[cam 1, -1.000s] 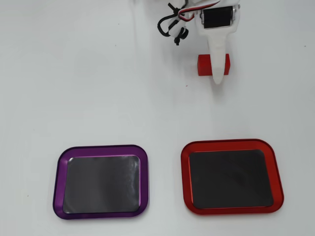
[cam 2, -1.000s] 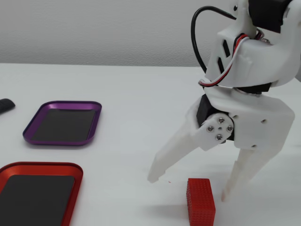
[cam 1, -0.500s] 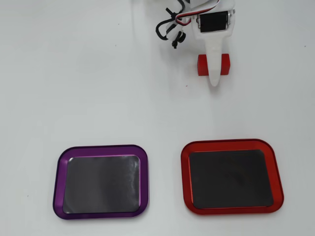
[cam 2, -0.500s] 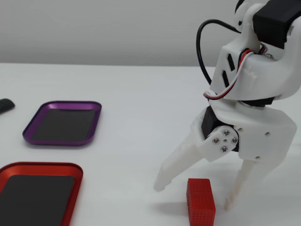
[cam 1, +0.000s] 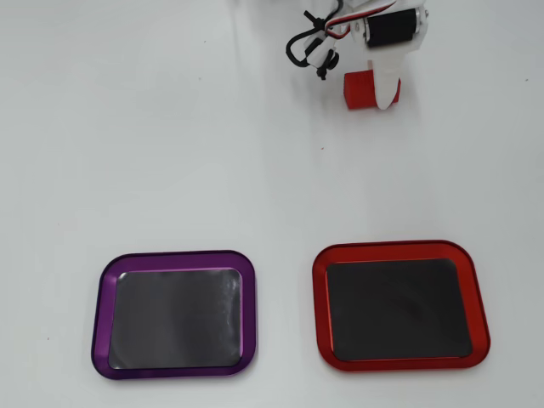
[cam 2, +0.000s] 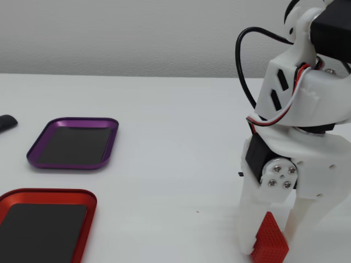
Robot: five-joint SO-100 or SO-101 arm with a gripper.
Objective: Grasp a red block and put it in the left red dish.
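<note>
Red block [cam 2: 270, 239] sits on the table between the gripper [cam 2: 269, 246] fingers, jaws closed about it, the red dish [cam 1: 399, 304] well apart.

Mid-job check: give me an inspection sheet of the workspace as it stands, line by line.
Surface: white table, bare apart from the items below.
Job's things: red block on the table between the gripper fingers, tilted on an edge in the fixed view; red dish empty, far from the block.
Clutter: purple dish empty, beside the red dish; small dark object at the left edge of the fixed view, unidentifiable.
Gripper: gripper lowered around the block, fingers either side; whether it is clamped cannot be told.
Cables: black cable looping behind the arm; red and white wires across its body.
Surroundings: plain light wall behind the table.
</note>
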